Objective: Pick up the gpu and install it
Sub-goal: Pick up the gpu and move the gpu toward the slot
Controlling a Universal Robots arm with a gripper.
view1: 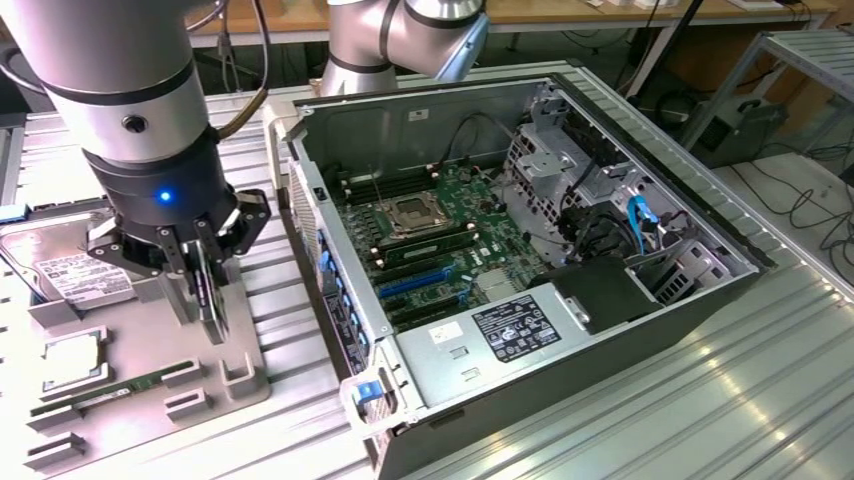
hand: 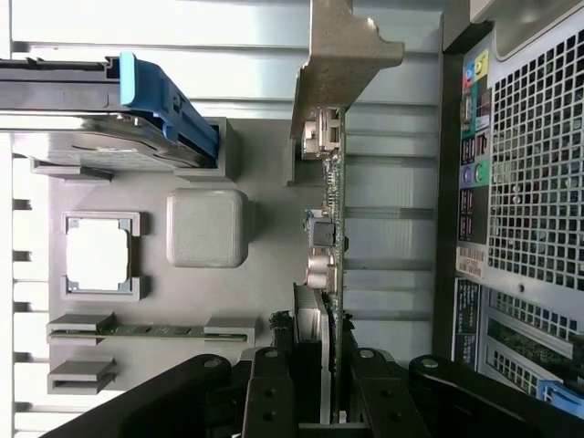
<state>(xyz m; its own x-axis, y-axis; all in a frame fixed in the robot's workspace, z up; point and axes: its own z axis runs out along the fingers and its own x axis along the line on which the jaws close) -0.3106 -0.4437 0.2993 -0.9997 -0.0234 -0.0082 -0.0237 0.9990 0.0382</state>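
Note:
The gpu (hand: 334, 239) shows edge-on as a thin dark card with a silver end bracket (hand: 342, 55). My gripper (hand: 319, 370) is shut on it, one black finger (hand: 269, 388) on each face. In the exterior view the gripper (view1: 200, 268) hangs over the grey parts holder (view1: 147, 375) at the exterior view's left, with the gpu (view1: 210, 300) held upright. Its lower edge is clear above the holder's posts. The open computer case (view1: 534, 250) lies just beside, its motherboard (view1: 427, 230) and blue expansion slots (view1: 414, 283) exposed.
The holder carries a hard drive (view1: 67, 272) in a blue caddy (hand: 169, 100), a square processor (hand: 99, 254) and a green memory stick (hand: 146, 330). The case's perforated rear wall (hand: 534, 164) stands close to the card. Ribbed metal table (view1: 667, 410) surrounds everything.

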